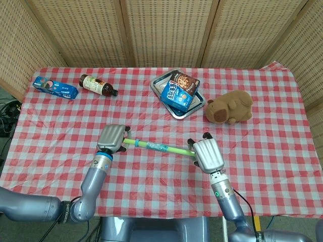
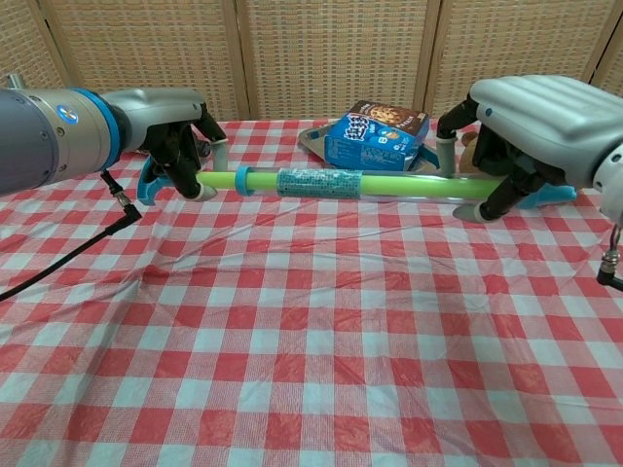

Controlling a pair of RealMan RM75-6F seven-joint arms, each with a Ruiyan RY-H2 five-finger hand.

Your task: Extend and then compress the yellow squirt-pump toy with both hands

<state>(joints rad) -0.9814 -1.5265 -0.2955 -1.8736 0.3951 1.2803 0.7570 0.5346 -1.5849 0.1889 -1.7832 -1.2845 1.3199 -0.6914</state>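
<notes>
Yellow-green pump toy (image 2: 331,184) hung mid-frame above the tabletop (image 2: 321,341), looking light, rigid and slick; left hand (image 2: 175,136) and right hand (image 2: 511,131) wrapped fingers round its ends, the best holds.

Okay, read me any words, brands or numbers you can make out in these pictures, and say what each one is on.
Nothing reads clearly enough to quote.
Long blue snack packet at the far left: white lettering, too small.
Blue box in the metal tray: white lettering, blurred.
Dark cookie-picture part of it: print illegible.
Brown bottle lying down: label too small.
Yellow-green pump toy: patterned band, no legible text.
</notes>
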